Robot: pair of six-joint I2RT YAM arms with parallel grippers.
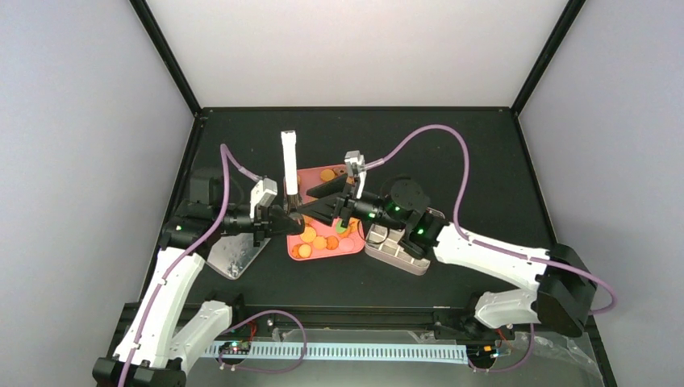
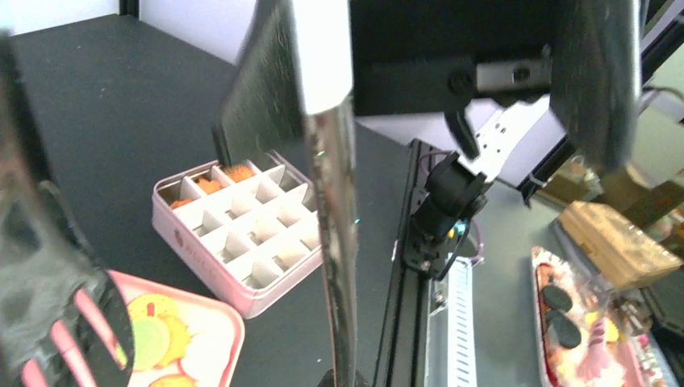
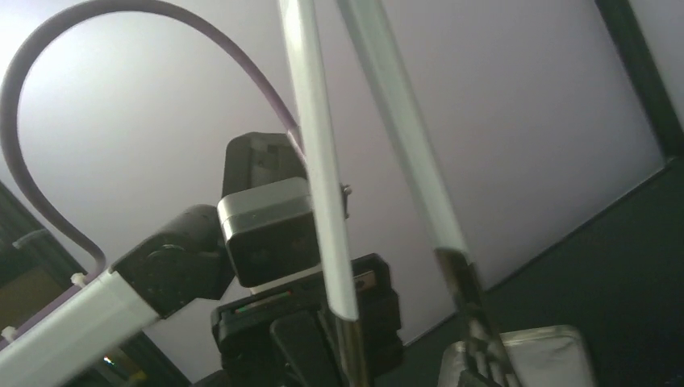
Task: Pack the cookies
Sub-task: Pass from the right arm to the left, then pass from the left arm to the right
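The cookies (image 1: 320, 239), orange and yellow discs, lie on a pink tray (image 1: 356, 246) at the table's middle; some show in the left wrist view (image 2: 153, 334). My left gripper (image 1: 290, 219) is shut on the metal tongs (image 1: 289, 157), which stand upright over the tray's left edge with white handles on top. In the left wrist view one tong arm (image 2: 339, 242) runs down into my jaws. My right gripper (image 1: 311, 205) is open, its fingers (image 2: 266, 89) on either side of the tongs. Both tong arms (image 3: 319, 177) show in the right wrist view.
A pink divided tin (image 1: 399, 248) stands right of the tray, under the right arm; three far compartments hold cookies (image 2: 238, 172). Its metal lid (image 1: 234, 256) lies left of the tray. The left wrist camera (image 3: 266, 234) faces the right one closely.
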